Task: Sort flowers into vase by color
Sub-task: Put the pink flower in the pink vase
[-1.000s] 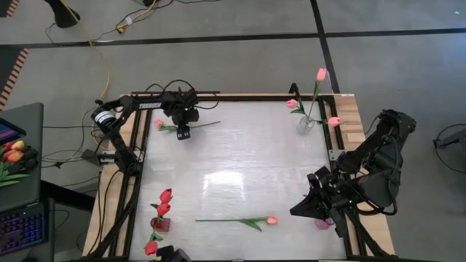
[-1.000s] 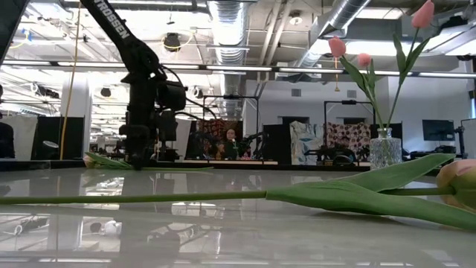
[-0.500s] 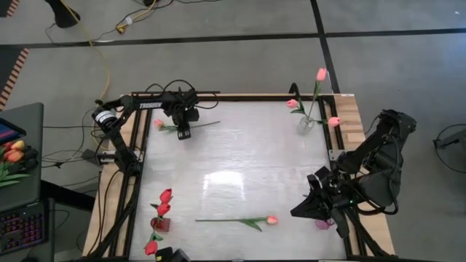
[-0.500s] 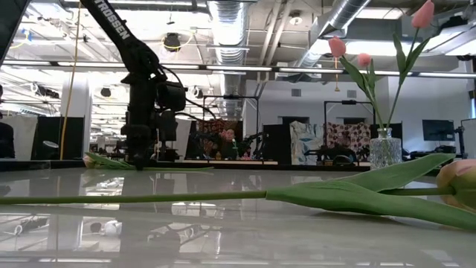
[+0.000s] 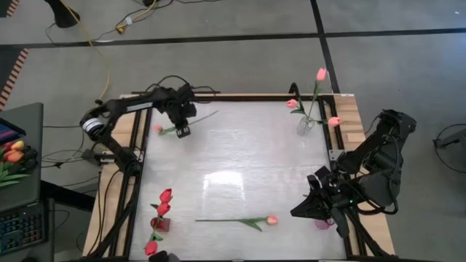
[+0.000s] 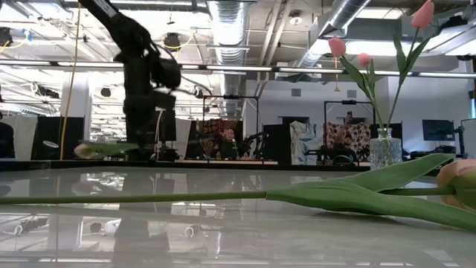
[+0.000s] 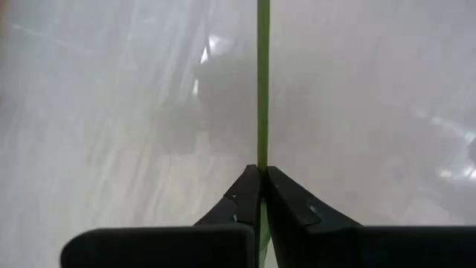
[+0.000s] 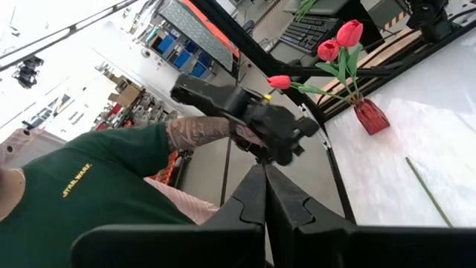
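Note:
A pink tulip [image 5: 157, 129] with a long green stem hangs just above the table's far left part, and my left gripper [image 5: 182, 131] is shut on its stem. In the low view the tulip [image 6: 104, 149] floats roughly level over the tabletop. A salmon-pink tulip [image 5: 247, 220] lies flat near the front edge. Pink tulips stand in a clear glass vase [image 5: 306, 124] at the far right. Red tulips stand in a red vase [image 5: 160, 222] at the near left. My right gripper [image 5: 298, 211] waits shut at the near right, holding nothing. My left gripper pinches the tulip's thin green stem [image 7: 262, 160] between its two fingers, a little way from the head. The fingers come from above, pointing down, and lie across the stem. The tulip is lifted clear of the table, roughly level, its head toward the left edge.
A small pink vase [image 5: 322, 223] stands by the near right corner beside my right arm. A person in a green shirt [image 8: 111, 186] holds a dark device beyond the table's near left. Bunched orange tulips [image 5: 13, 154] lie on a desk off the table's left.
My left gripper has taken hold of the pink tulip's stem and risen. The tulip, which lay on the table, now hangs clear of it, and its stem end has swung toward the far edge.

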{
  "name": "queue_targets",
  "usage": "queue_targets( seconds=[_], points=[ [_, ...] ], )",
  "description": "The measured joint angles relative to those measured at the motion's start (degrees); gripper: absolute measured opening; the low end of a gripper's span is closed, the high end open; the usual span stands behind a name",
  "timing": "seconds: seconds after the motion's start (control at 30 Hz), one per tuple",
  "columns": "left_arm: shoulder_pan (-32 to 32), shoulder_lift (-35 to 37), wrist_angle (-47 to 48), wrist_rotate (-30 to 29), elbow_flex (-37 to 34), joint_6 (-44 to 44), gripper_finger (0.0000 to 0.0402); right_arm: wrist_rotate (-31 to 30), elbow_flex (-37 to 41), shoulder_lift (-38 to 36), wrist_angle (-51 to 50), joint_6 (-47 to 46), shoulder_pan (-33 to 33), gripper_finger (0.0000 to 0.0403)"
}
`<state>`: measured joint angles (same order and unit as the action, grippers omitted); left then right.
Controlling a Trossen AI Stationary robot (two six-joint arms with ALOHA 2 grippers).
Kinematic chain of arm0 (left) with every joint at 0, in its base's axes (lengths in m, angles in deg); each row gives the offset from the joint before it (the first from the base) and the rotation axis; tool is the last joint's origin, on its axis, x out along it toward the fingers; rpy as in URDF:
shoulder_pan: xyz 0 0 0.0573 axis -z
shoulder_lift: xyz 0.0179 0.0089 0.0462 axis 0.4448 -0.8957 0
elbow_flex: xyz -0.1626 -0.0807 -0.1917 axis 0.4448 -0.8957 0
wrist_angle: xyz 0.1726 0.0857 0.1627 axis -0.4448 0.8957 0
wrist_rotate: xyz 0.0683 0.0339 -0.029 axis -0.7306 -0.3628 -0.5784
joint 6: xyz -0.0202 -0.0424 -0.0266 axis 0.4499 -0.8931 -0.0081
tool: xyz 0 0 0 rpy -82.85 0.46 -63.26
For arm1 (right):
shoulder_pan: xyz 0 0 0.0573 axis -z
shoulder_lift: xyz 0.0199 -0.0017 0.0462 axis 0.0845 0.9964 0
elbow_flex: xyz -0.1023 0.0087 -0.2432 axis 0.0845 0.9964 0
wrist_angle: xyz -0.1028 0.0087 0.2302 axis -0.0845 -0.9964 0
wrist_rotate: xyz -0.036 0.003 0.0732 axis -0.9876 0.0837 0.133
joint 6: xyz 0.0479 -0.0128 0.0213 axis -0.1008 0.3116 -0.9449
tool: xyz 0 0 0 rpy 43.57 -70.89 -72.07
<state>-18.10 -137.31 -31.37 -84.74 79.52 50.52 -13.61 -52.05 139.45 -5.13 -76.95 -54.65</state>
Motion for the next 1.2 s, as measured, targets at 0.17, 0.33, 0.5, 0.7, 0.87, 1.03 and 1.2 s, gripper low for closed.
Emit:
queue_targets(
  seconds=[0.17,0.33,0.5,0.7,0.87,1.03,1.2],
  points=[
    [0.15,7.86,1.96,6.03,3.16,-4.11,0.0000,0.02,0.00,0.00,-0.04,3.68,0.55,0.0026],
    [0.15,15.36,1.95,14.51,7.47,-10.82,0.0000,0.00,0.00,0.00,-0.01,10.48,2.74,0.0026],
    [0.19,20.93,-0.20,21.31,12.97,-18.18,0.0000,0.04,0.00,-0.04,0.04,20.99,6.44,0.0026],
    [0.22,24.05,-5.10,26.79,18.31,-31.38,0.0000,-0.15,0.00,0.07,-0.06,43.74,13.87,0.0026],
    [0.17,24.06,-7.82,31.86,19.44,-45.68,0.0000,-0.96,0.00,0.09,0.44,69.51,22.79,0.0026],
    [2.12,24.09,-11.64,32.99,19.44,-58.97,0.0000,-1.68,0.04,0.17,4.44,96.23,31.94,0.0026],
    [7.59,24.09,-18.98,32.03,19.42,-71.01,0.0000,-0.14,0.02,2.76,11.34,115.28,39.39,0.0027]
  ],
)
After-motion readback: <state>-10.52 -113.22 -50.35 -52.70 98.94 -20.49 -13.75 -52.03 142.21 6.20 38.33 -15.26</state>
